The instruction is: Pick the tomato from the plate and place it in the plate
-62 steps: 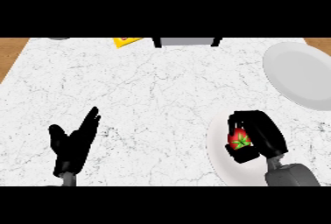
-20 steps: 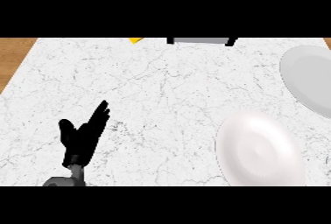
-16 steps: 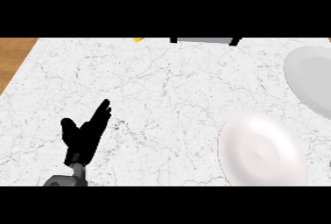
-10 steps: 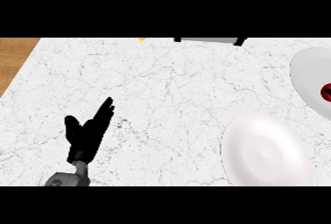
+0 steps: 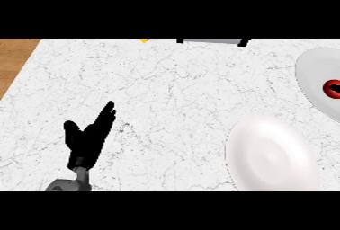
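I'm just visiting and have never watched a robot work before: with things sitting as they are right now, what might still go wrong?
The tomato lies in the far plate right at the view's right edge, only partly seen, so whether it sits settled cannot be judged; it might roll. The right hand is out of view but for a fingertip over the tomato, so it is not yet clear of that plate. The near plate is close by, and an arm pulling back could nudge it. The left hand rests open on the left.
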